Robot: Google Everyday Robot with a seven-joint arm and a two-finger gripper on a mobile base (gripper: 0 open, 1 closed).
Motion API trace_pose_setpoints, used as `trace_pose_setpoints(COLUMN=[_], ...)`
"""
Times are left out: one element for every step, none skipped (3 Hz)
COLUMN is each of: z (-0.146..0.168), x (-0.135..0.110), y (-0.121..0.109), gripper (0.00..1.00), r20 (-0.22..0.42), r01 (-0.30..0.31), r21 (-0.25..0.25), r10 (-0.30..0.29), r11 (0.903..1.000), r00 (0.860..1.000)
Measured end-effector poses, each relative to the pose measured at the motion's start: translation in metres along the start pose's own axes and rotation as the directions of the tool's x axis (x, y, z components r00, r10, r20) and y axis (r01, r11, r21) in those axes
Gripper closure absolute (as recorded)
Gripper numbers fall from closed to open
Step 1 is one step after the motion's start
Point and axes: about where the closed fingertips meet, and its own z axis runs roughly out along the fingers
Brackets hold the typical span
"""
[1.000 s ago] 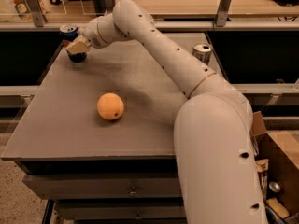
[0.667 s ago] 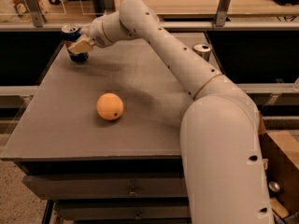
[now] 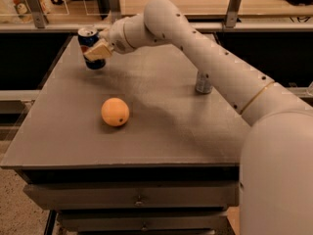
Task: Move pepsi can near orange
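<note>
The pepsi can (image 3: 89, 42), dark blue with a silver top, is at the far left of the grey table (image 3: 161, 131). My gripper (image 3: 97, 51) is shut on the can, with a tan finger (image 3: 100, 50) across its front. The can stands upright, and its base seems to hover just above the tabletop. The orange (image 3: 115, 111), round with a small dark dot, lies on the table nearer the front. It is a good way in front of the can and a little to its right. My white arm reaches in from the right.
A slim silver can (image 3: 203, 82) stands on the table at the right, partly behind my arm. A railing with posts runs behind the table's far edge. Drawers sit under the table front. The table's left edge is close to the pepsi can.
The gripper and the pepsi can have shifted right and a little toward the front from the far left corner. The orange has stayed put.
</note>
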Motion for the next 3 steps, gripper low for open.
trace_pose_setpoints(z=[-0.030, -0.057, -0.074], x=[0.017, 0.030, 0.035], y=[0.024, 0.044, 0.057], gripper=[0.63, 0.64, 0.59], r20=[-0.031, -0.062, -0.056], r01=[-0.017, -0.023, -0.005], r21=[0.003, -0.002, -0.048], r10=[0.017, 0.023, 0.002], r11=[0.9998, 0.9997, 0.9988], r00=[0.999, 0.998, 0.998])
